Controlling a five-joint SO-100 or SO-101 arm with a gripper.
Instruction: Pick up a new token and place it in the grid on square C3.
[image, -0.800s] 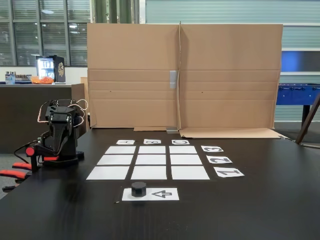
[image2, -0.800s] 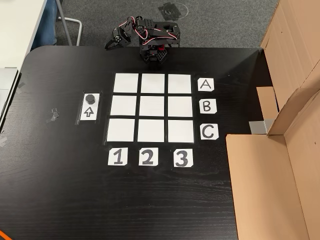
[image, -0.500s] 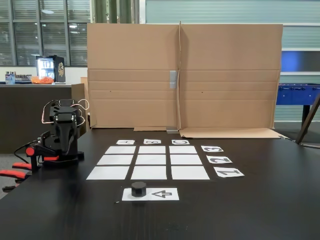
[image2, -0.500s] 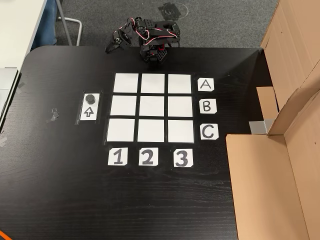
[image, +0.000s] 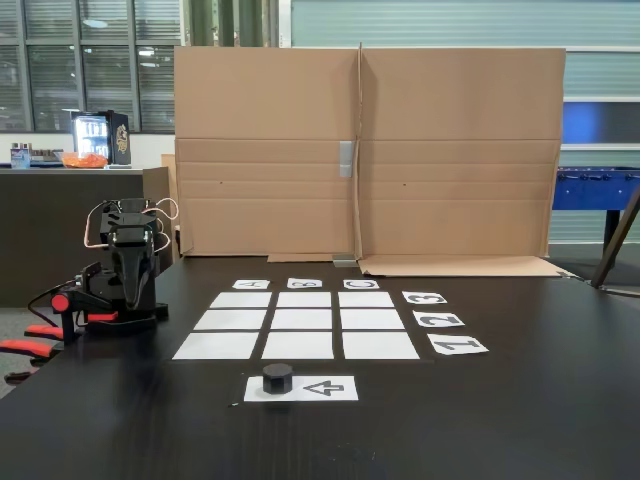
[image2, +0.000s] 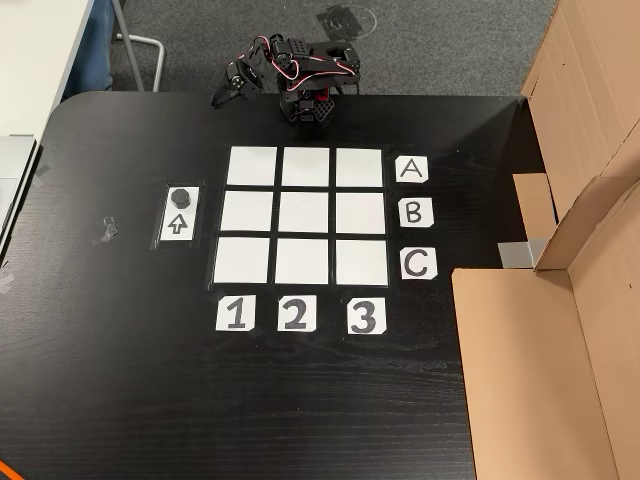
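Sitting on arrow sheet (image2: 179, 214): token (image2: 180, 196); square C3 (image2: 361, 262) bare; claw (image2: 222, 93) shut, empty.

A tall cardboard screen (image: 365, 150) stood behind the black table (image: 520, 420). Beyond it were dark windows (image: 90, 60), a counter (image: 60, 215), and grey carpet (image2: 440, 45).

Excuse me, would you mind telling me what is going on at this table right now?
A small robot arm sits folded at the edge of a black table, its gripper holding nothing and well away from everything. A black token rests untouched on a white sheet with an arrow beside the grid. All nine squares are bare, including square C3, where the C card and 3 card meet. The pick has not begun.
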